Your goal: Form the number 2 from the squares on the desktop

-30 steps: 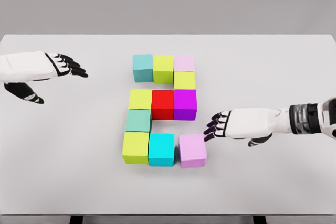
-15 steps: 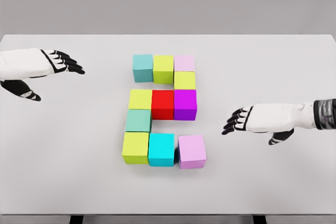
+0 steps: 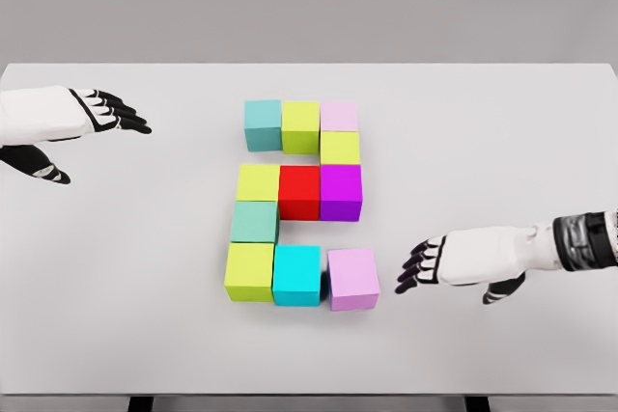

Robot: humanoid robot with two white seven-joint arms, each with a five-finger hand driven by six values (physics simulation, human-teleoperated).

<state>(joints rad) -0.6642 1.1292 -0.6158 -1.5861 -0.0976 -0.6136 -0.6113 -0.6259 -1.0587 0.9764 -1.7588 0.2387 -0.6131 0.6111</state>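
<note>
I'm looking down on the white desk (image 3: pixel 116 267), and the eleven squares on it already read as a 2. The far row runs teal (image 3: pixel 262 123), lime (image 3: pixel 300 126), pale pink (image 3: pixel 339 116). A lime connector (image 3: pixel 340 148) sits just nearer on the right. The middle row is lime (image 3: pixel 258 181), red (image 3: pixel 299 190), magenta (image 3: pixel 341 190). A green-teal connector (image 3: pixel 255 221) drops down on the left. The near row is lime (image 3: pixel 249 270), cyan (image 3: pixel 296 274) and a lilac square (image 3: pixel 353 278).

What changed in the last second is my right arm. A second ago its fingertips were at the lilac square's right face; half a second ago the hand had pulled back to the right and farther off. Now the right hand (image 3: pixel 463 260) has come nearer again, level with the near row, fingers spread and holding nothing, close to the lilac square but not touching it. That square has barely shifted; it sits slightly twisted, with a thin dark gap against the cyan one.

I judge the figure essentially built, with only that last square left to seat flush. A gentle leftward push along its right face looks right.

The left hand (image 3: pixel 72 118) hovers at the far left, open and empty, drifting slightly outward.
</note>
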